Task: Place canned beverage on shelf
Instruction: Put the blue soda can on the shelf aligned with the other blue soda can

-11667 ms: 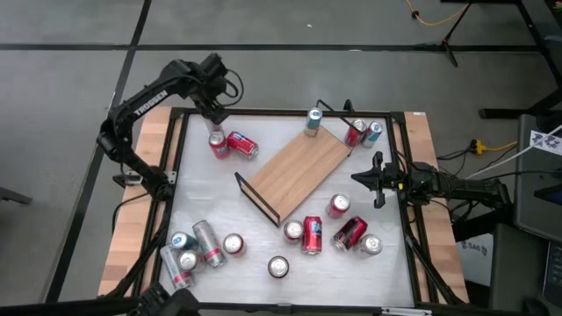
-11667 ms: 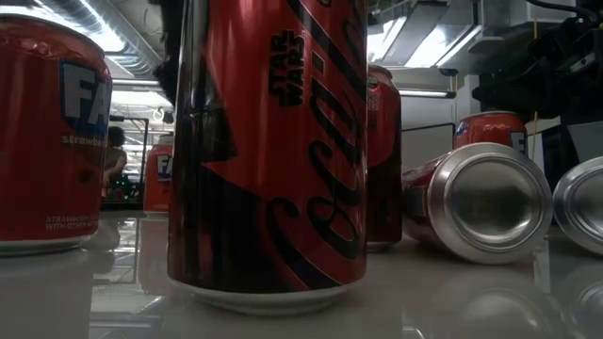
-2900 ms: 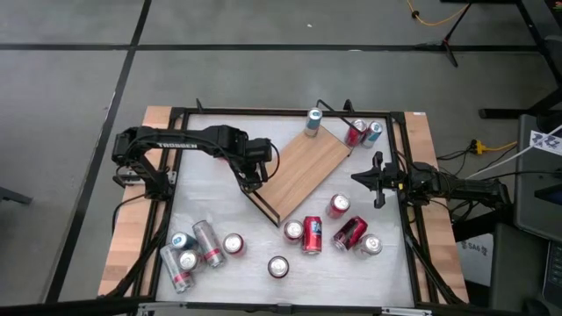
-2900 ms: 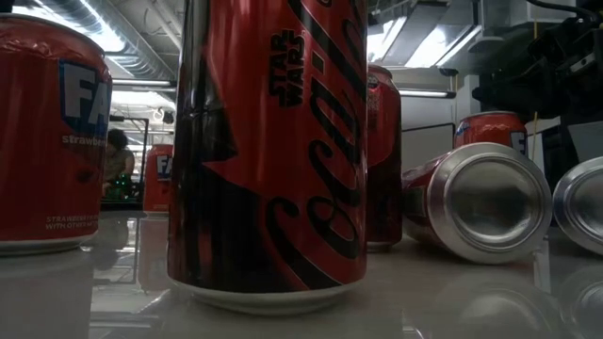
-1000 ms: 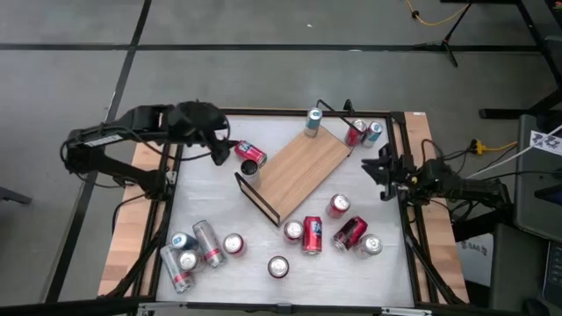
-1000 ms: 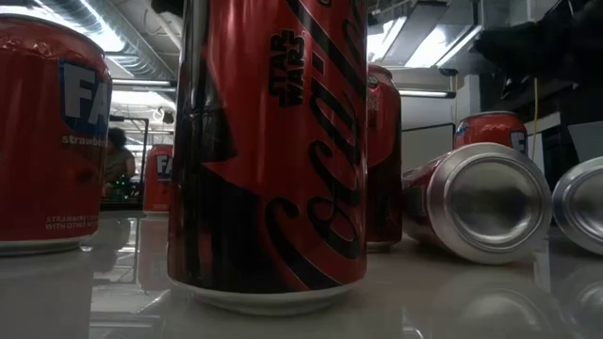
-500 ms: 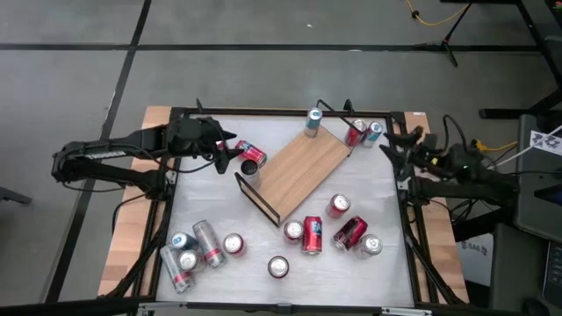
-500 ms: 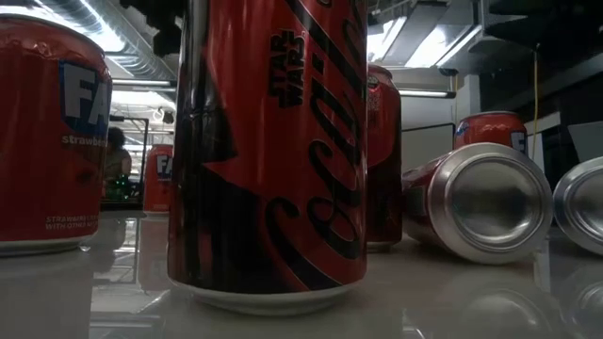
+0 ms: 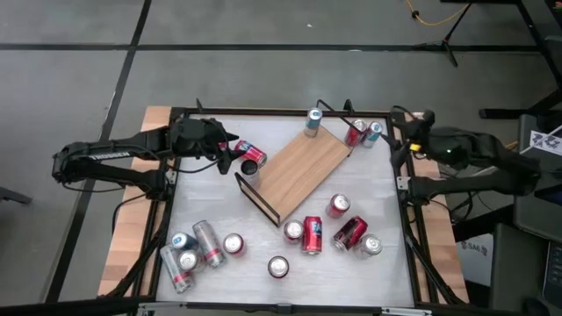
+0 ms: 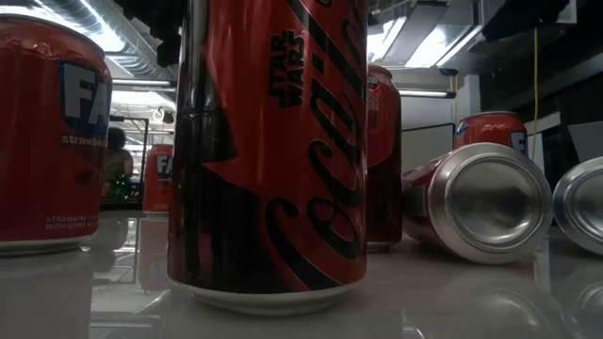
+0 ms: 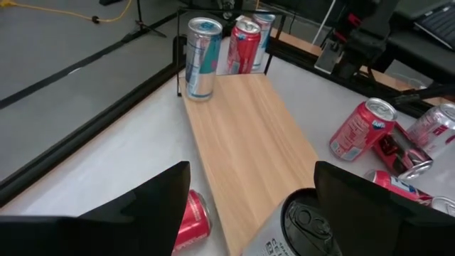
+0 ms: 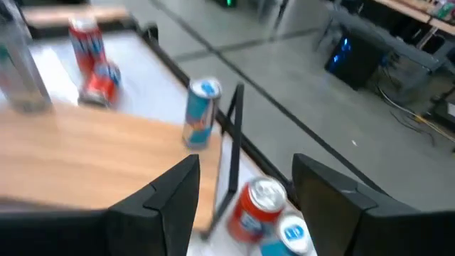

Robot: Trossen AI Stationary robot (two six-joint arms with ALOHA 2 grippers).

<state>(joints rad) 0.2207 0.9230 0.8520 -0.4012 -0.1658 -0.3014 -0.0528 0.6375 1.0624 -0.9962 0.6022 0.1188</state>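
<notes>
Canned beverage, red (image 9: pixel 249 156): lies on its side on the white desk (image 9: pixel 211 197), just beside the shelf's near-left end rail, directly ahead of the left gripper (image 9: pixel 230 156).
Shelf (image 9: pixel 301 169): light-wood board set diagonally mid-desk, black wire rails at both ends; a slim can on the board.
Slim blue-and-silver can (image 9: pixel 313 121): upright at the shelf's far end.
Red can (image 9: pixel 354 133) and blue-topped can (image 9: pixel 373 132): near the far right rail.
Loose cans: one cluster at the desk's near-left (image 9: pixel 195 247), another along the near-right (image 9: pixel 329 228), some upright, some lying.
Left gripper: high over the desk's left side, fingers spread wide, apart from the red can, holding nothing.
Right gripper (image 9: pixel 406 132): at the desk's far right corner; fingers parted in its wrist view, empty.
</notes>
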